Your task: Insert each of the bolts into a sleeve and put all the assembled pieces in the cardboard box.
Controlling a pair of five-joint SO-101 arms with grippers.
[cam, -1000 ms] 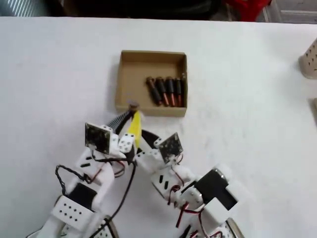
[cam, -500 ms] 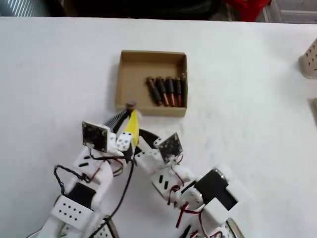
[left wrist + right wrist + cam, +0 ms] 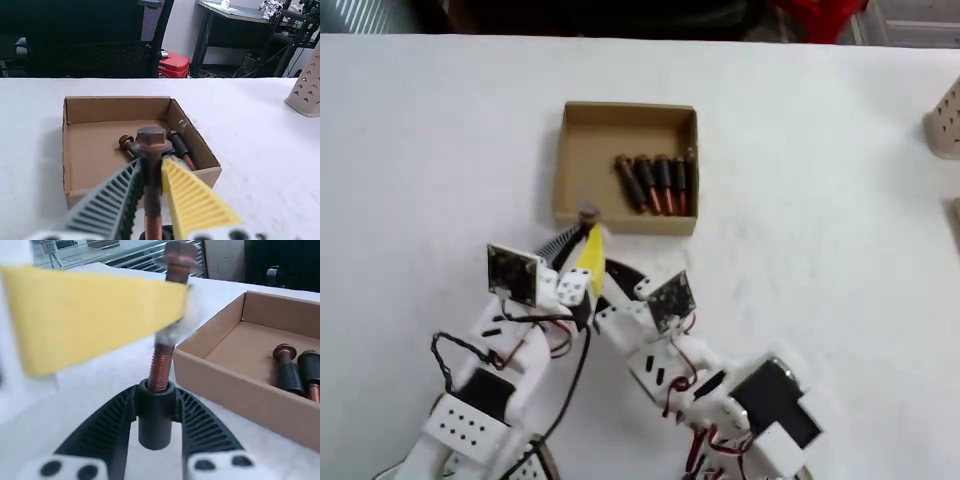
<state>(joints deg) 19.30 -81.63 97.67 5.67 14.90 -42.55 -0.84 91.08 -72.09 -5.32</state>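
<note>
My left gripper (image 3: 150, 172) is shut on a copper bolt (image 3: 151, 165), held upright by its shank just in front of the cardboard box (image 3: 80, 107). My right gripper (image 3: 156, 412) is shut on a black sleeve (image 3: 156, 415), and the bolt's (image 3: 165, 340) threaded end sits in the sleeve's top. From above, the two grippers meet below the box's (image 3: 575, 150) front wall, with the bolt head (image 3: 587, 213) at the box edge. Several assembled bolts with sleeves (image 3: 658, 183) lie side by side in the right half of the box.
A beige perforated holder (image 3: 945, 125) stands at the table's right edge. The white tabletop (image 3: 440, 150) is bare to the left and right of the box. Both arm bodies crowd the near edge.
The right arm's base and elbow have shifted slightly down and right. The left gripper with the bolt has barely moved.
</note>
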